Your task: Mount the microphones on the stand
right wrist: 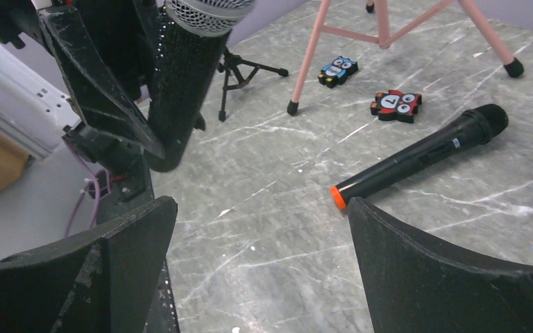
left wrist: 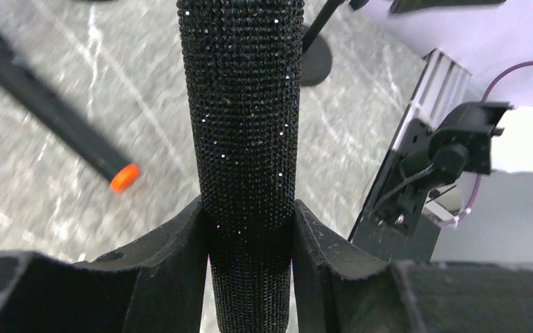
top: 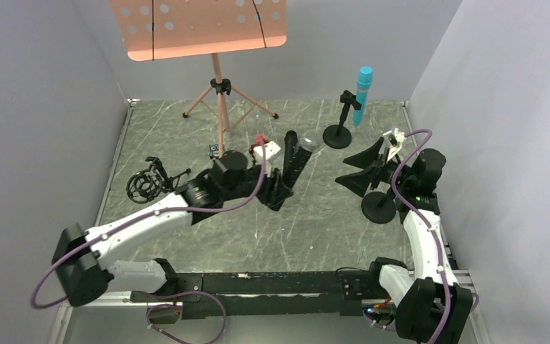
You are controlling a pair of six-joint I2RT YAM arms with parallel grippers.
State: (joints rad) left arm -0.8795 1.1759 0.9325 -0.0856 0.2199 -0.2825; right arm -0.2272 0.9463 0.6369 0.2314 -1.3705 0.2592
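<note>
My left gripper is shut on the body of the black microphone with the silver mesh head and holds it upright above the table. Its studded body fills the left wrist view; its head shows in the right wrist view. The black microphone with the orange end lies flat on the table, also in the left wrist view. The turquoise microphone sits upright in the clip of a round-based stand at the back. My right gripper is open and empty.
A second round stand base sits under my right arm. A pink music stand with tripod legs stands at the back. Two small owl figures lie near it. A black shock mount sits at the left.
</note>
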